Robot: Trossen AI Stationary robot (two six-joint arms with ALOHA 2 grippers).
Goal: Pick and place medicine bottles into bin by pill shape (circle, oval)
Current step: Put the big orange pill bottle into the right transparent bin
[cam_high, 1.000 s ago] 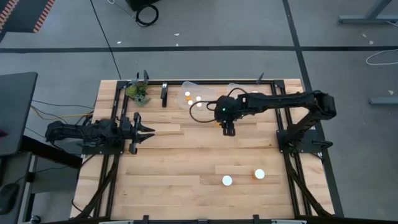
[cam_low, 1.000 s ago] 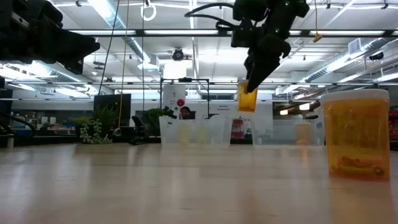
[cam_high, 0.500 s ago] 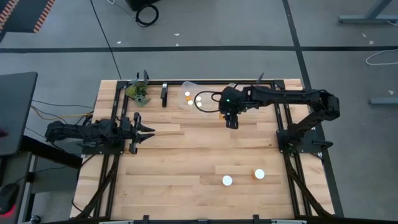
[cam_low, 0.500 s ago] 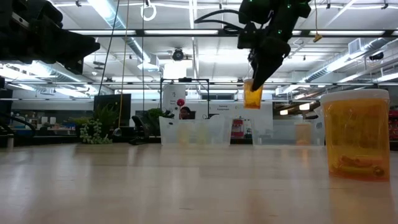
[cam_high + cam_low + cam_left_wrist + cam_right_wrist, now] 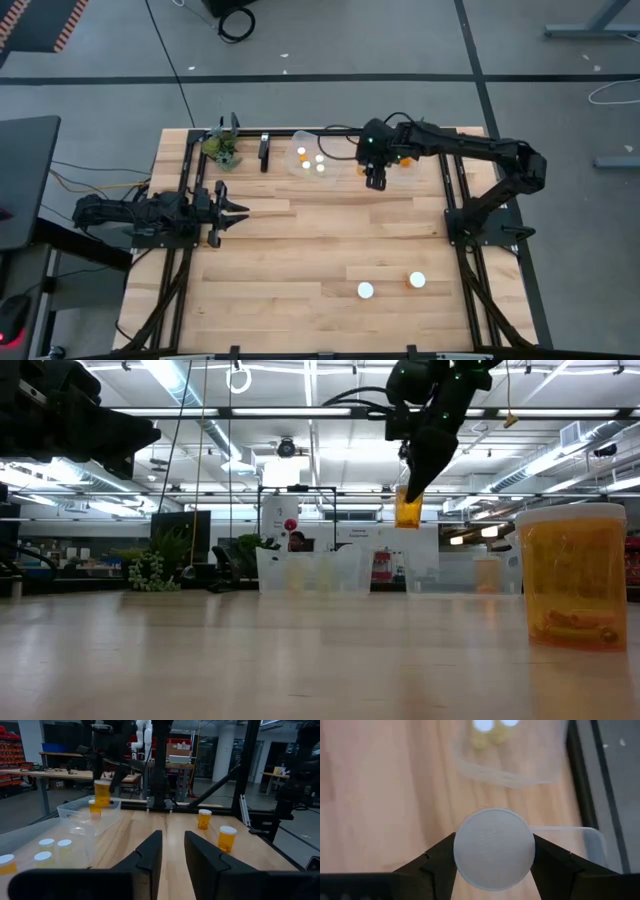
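My right gripper (image 5: 375, 178) is shut on an amber medicine bottle (image 5: 408, 510) with a white cap (image 5: 494, 848), held high above the table by the two clear bins. The left bin (image 5: 300, 140) holds several white-capped bottles (image 5: 320, 158). The right bin (image 5: 408, 172) lies just beyond the gripper. Two more bottles (image 5: 366, 290) (image 5: 417, 281) stand on their bases on the table's near right part. My left gripper (image 5: 236, 210) waits open and empty at the table's left. My right gripper pinches the bottle between its two fingers (image 5: 437, 857), one on either side just below the white cap's rim (image 5: 462, 827). The fingers point down from above. The bottle hangs upright below them (image 5: 408, 515), lifted clear of the table.
A small green plant (image 5: 222, 150) and a dark upright post (image 5: 265, 152) stand at the far left. One of the near bottles looms large in the low view (image 5: 572, 575). Bare wood lies in the table's middle (image 5: 300, 250).
My right gripper has carried the bottle toward the table's far edge and a little to the right, closer to the bins. The bottle stays upright and clear of the table. The gripper stays shut.
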